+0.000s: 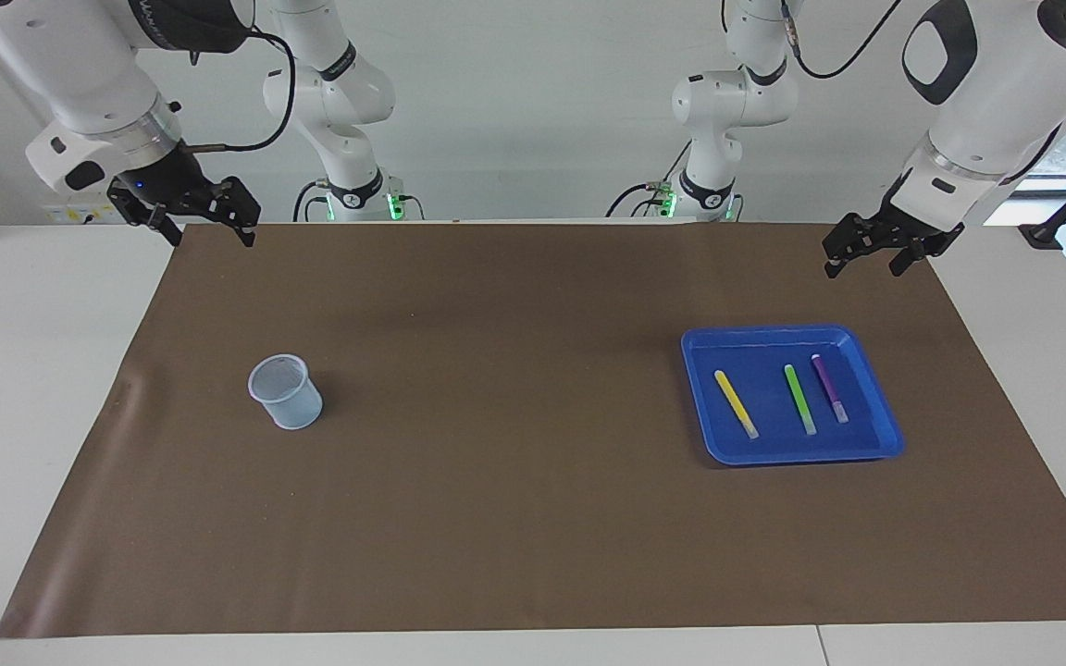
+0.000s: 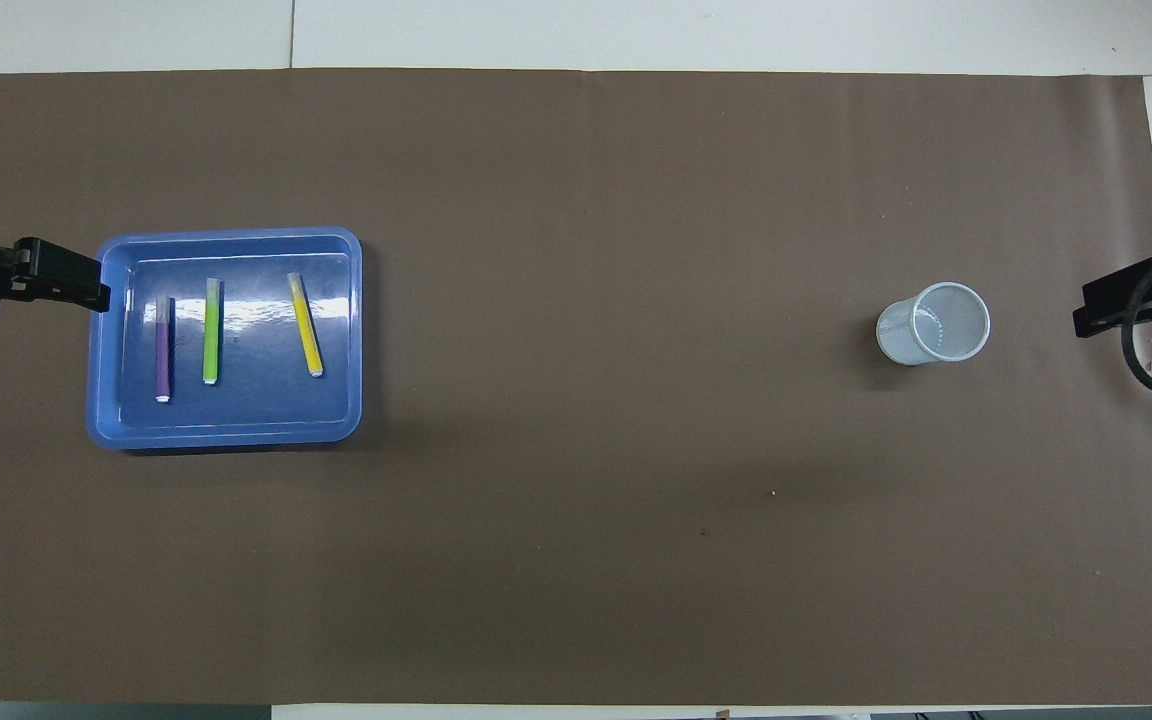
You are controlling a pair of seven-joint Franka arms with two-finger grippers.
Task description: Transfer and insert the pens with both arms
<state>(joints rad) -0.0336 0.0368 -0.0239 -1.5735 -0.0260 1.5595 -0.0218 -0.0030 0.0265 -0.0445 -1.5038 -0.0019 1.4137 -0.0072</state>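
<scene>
3 pens (image 1: 799, 399) laid in tray (image 1: 880, 439); cup (image 1: 285, 392) stood upright.
L gripper (image 1: 866, 257) & R gripper (image 1: 209, 228) raised, fingers released, nothing held.

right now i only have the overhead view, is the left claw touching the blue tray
Observer: No. The left claw hangs in the air, well above the blue tray.
Operator: and the other one, is it down by the cup
Observer: No. The right claw is raised too, high above the mesh cup.
Operator: are they open
Observer: Both are open and hold nothing.
</scene>
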